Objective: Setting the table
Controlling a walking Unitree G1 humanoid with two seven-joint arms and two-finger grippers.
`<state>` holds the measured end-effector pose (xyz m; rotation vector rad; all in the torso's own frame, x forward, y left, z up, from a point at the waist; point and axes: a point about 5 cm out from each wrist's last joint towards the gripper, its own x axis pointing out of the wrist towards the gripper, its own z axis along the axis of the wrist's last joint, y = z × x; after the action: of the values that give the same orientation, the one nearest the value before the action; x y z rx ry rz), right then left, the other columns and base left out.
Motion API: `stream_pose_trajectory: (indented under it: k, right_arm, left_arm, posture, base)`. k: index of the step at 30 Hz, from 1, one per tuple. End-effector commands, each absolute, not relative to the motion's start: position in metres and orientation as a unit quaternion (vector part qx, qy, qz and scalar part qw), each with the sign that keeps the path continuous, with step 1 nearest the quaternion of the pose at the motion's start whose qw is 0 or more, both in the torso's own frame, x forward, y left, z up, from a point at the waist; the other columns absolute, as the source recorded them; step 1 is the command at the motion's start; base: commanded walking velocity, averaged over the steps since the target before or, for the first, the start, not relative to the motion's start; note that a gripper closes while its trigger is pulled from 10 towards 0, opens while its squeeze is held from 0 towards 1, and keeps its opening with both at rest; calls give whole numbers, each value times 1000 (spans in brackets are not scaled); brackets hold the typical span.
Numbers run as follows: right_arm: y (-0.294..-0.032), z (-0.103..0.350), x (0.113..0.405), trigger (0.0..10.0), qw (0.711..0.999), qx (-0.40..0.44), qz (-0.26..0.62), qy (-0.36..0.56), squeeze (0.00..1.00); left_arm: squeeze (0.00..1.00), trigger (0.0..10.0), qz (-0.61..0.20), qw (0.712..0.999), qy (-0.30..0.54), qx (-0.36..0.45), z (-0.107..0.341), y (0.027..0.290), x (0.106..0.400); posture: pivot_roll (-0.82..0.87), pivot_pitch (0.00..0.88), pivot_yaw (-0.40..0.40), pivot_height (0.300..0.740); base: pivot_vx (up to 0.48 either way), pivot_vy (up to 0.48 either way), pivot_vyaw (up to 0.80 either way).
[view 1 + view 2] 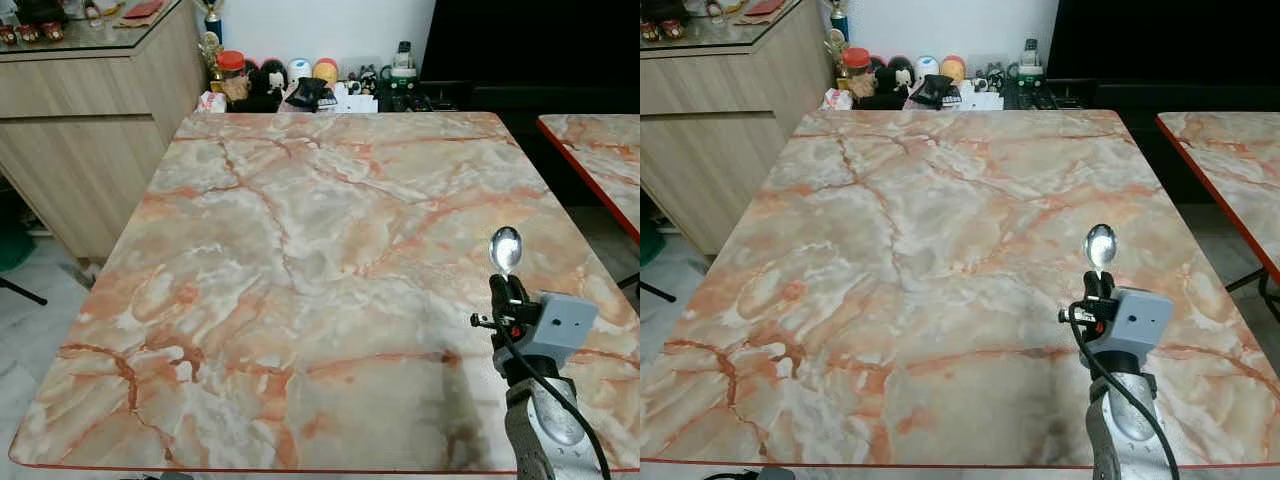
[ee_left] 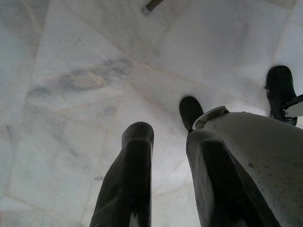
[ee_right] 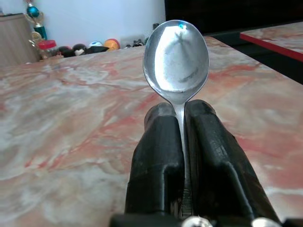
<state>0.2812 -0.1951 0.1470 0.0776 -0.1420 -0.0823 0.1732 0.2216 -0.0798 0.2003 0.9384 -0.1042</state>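
Note:
A steel spoon (image 1: pixel 505 248) stands bowl-up in my right gripper (image 1: pixel 508 287), whose two black fingers (image 3: pixel 158 156) are shut on its handle. The gripper hovers over the near right part of the marble-patterned table (image 1: pixel 300 260). In the right wrist view the spoon's bowl (image 3: pixel 176 59) rises just above the fingertips, with the tabletop stretching beyond it. My left arm hangs low beside the table; its gripper (image 2: pixel 165 137) is open over the pale tiled floor, nothing between the fingers.
A second marble table (image 1: pixel 595 150) stands to the right across a narrow gap. A wooden sideboard (image 1: pixel 80 130) is at the left. Small toys, jars and a trophy (image 1: pixel 290 82) line the wall behind the table's far edge.

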Motion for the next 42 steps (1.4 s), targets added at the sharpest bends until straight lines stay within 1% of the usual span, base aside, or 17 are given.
stream_pose_trajectory:
  k: [1,8,15,42]
  right_arm:
    - [-189,155,283,10000,995,45,-30,-83,0]
    - [-187,156,283,10000,995,38,-23,-85,0]
    - [-190,155,284,10000,995,42,-31,-85,0]
    - [-189,159,284,10000,994,39,-34,-96,0]
  left_arm:
    - [0,10000,-51,877,467,97,-84,222,164]
    - [0,10000,-49,877,468,96,-85,222,163]
    - [0,10000,-58,876,467,102,-85,222,163]
    - [0,10000,-57,877,466,99,-85,221,162]
  posture:
    - [-14,113,2,740]
    - [-17,113,2,740]
    - [-19,112,3,740]
    - [-19,114,1,740]
  base:
    - [0,0,0]
    - [0,0,0]
    - [0,0,0]
    - [0,-419,0]
